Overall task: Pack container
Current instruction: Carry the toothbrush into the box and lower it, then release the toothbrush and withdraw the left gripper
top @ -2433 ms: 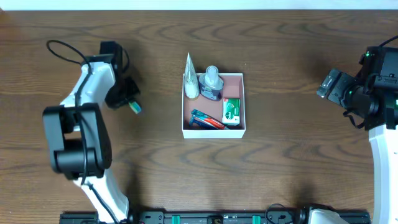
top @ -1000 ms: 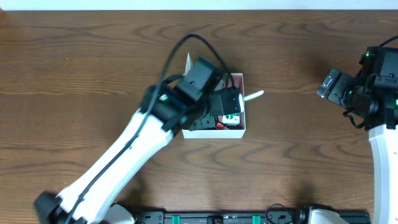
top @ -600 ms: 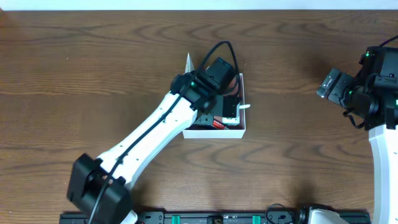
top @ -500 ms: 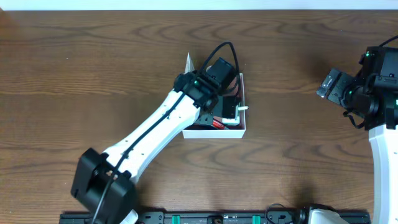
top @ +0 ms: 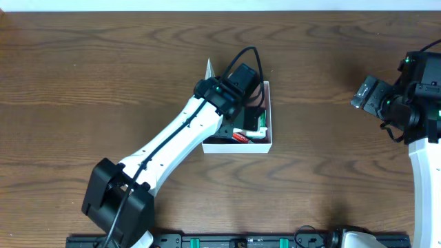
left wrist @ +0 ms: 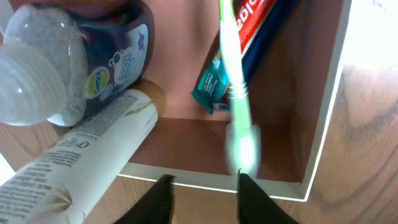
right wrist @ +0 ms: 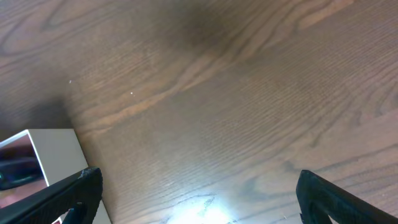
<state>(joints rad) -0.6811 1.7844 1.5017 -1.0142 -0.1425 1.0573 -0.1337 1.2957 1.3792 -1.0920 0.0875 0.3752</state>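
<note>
The container (top: 238, 147), a square white-walled box with a pinkish-brown inside, sits at the table's centre. My left gripper (top: 253, 118) hovers over its right half, open and empty. In the left wrist view my left gripper (left wrist: 203, 182) sits at the container's white wall (left wrist: 323, 112). A green-and-white toothbrush (left wrist: 236, 106) lies inside, free of the fingers; it also shows in the overhead view (top: 259, 129). Next to it are a red-and-blue toothpaste tube (left wrist: 261, 25), a blue bottle (left wrist: 99, 56) and a white tube (left wrist: 74, 162). My right gripper (top: 363, 93) is open and empty, far right.
The left arm (top: 172, 148) crosses the table diagonally from the front left and hides most of the box's contents from above. The right wrist view shows bare wood under the right gripper (right wrist: 199, 202) and the box's corner (right wrist: 46, 152) at the left edge.
The left arm carried the toothbrush from the table's left to the box. It stuck out over the right wall; now it lies inside and the fingers have let go.
</note>
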